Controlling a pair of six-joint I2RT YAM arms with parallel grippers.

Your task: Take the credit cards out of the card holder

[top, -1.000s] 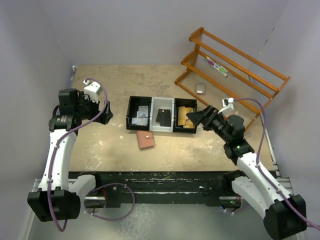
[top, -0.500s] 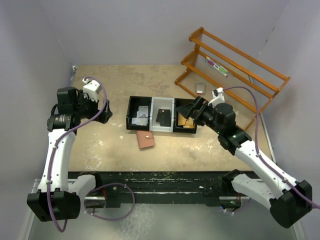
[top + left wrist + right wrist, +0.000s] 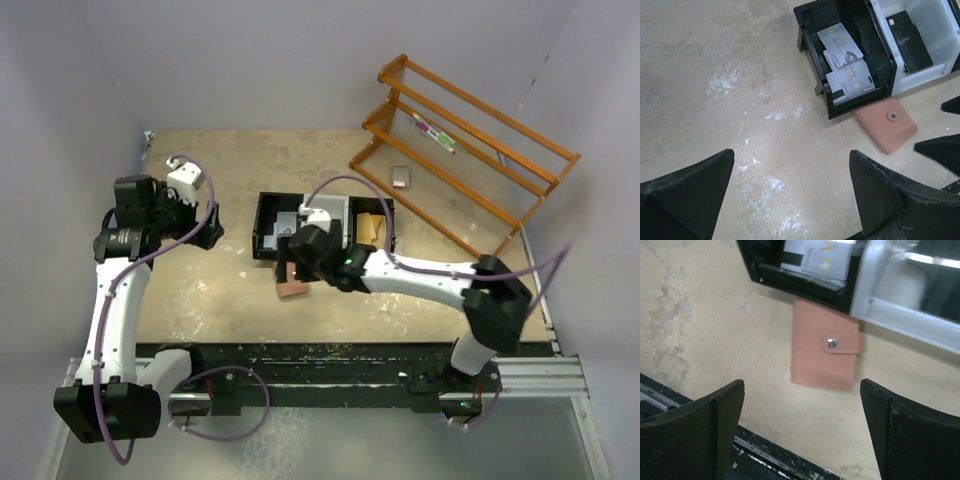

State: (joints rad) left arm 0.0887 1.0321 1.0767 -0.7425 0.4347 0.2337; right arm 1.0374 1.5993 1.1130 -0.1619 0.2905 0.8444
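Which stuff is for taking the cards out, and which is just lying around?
For the job: card holder, credit cards, right gripper.
Just lying about: black pouch, tan papers, wooden rack.

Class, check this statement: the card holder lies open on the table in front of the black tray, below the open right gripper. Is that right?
No. The card holder lies closed, its strap snapped shut, as the right wrist view shows. The rest stands.
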